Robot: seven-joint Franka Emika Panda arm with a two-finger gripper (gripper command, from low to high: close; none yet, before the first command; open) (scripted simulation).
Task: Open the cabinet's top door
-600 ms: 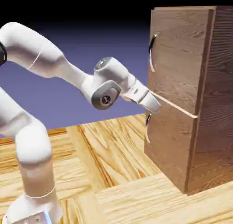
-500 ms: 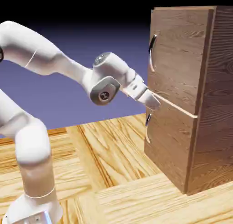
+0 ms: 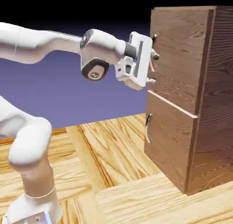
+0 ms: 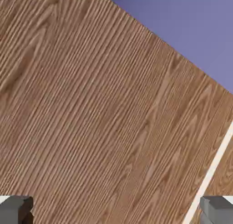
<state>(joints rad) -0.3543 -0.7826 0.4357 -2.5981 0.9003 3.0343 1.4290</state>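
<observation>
Claw (image 3: pixel 153 68) and top door (image 3: pixel 177 59) are close together in the exterior view, the claw at the upper part of the cabinet (image 3: pixel 170 100), in front of the door's long curved handle (image 3: pixel 152 66). Its two fingers stand wide apart, one higher and one lower, with nothing gripped between them. The upper finger overlaps the handle in the picture; whether it touches the metal, I cannot tell. The white arm reaches across from the exterior view's left, with the hand tilted.

The cabinet stands at the exterior view's right, dark brown and wood-grained. Its top door is shut, sitting above the lower door (image 3: pixel 170 141), with a pale strip (image 3: pixel 173 104) running between the two. The lower door carries a smaller curved handle (image 3: pixel 148 128).

In the hand view, brown wood grain fills most of the picture, with the blue-violet backdrop (image 4: pixel 186 27) at the upper right corner and the pale strip slanting down the right side. The grey fingertips (image 4: pixel 16 209) show at the bottom edge, far apart, bare wood visible between them.
</observation>
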